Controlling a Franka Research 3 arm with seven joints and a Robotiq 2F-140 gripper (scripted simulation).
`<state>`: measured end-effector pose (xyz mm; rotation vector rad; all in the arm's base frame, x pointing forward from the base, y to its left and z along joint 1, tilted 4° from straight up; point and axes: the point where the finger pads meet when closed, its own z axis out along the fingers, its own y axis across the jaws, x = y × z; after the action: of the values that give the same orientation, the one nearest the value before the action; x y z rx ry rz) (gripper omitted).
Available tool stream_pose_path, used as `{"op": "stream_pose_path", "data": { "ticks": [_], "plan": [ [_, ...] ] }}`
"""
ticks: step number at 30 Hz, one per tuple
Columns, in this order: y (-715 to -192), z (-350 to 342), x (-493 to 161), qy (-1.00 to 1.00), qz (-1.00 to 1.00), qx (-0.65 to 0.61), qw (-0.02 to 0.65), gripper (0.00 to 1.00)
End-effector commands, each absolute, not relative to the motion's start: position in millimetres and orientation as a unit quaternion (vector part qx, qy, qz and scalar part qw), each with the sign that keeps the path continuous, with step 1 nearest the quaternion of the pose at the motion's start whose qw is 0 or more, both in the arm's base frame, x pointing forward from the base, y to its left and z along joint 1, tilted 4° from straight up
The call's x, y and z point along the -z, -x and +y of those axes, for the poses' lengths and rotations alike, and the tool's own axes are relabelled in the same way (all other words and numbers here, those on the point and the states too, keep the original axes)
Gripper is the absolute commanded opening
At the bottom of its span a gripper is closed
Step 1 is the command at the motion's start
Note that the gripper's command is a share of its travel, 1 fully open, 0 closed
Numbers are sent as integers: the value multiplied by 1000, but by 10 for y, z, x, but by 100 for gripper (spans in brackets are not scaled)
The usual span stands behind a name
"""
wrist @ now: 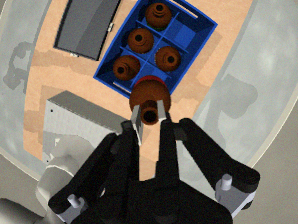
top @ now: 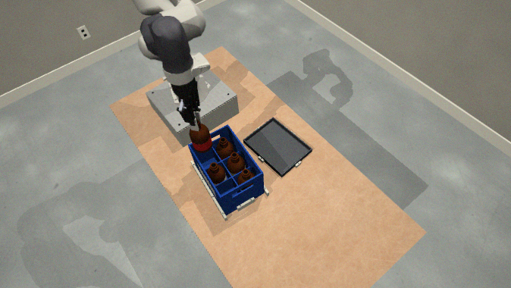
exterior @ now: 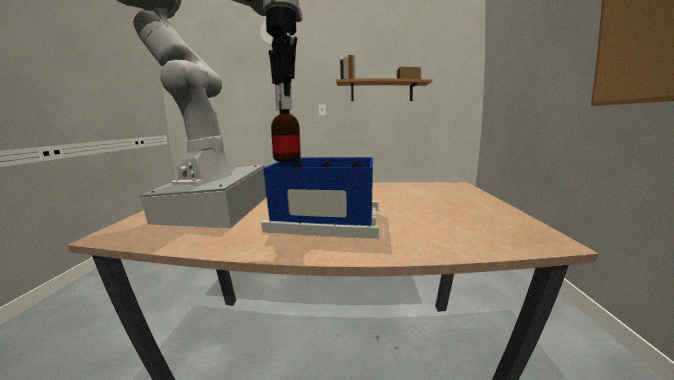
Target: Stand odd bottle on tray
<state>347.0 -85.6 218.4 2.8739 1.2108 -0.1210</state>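
My gripper [exterior: 284,107] is shut on the neck of a brown bottle with a red label [exterior: 285,137]. The bottle hangs upright, its base about level with the rim of the blue crate [exterior: 320,192], over the crate's corner nearest the robot base. It also shows in the overhead view [top: 200,137] and in the wrist view [wrist: 150,99], between the fingertips. Several other brown bottles [top: 231,161] [wrist: 143,43] stand in the crate's cells. The dark grey tray [top: 277,146] lies flat on the table to the right of the crate and holds nothing; it also shows in the wrist view [wrist: 88,23].
The crate sits on a pale base frame [exterior: 320,228]. The robot's grey base block [top: 192,104] stands right behind the crate. The wooden table top [top: 303,212] stretches toward the front.
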Motion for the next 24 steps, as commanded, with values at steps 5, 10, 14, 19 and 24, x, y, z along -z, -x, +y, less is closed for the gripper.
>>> {"op": "stream_pose_path", "data": {
  "ticks": [5, 10, 14, 19, 24],
  "plan": [
    [-3488, -837, -2209, -921, 388, 36, 11, 10],
    [-3489, -831, -2209, -921, 388, 36, 11, 10],
    [-3490, -824, -2209, -921, 388, 36, 11, 10],
    [-3492, -815, -2208, -921, 388, 36, 11, 10],
    [-3495, -796, -2207, -921, 388, 36, 11, 10]
  ]
}}
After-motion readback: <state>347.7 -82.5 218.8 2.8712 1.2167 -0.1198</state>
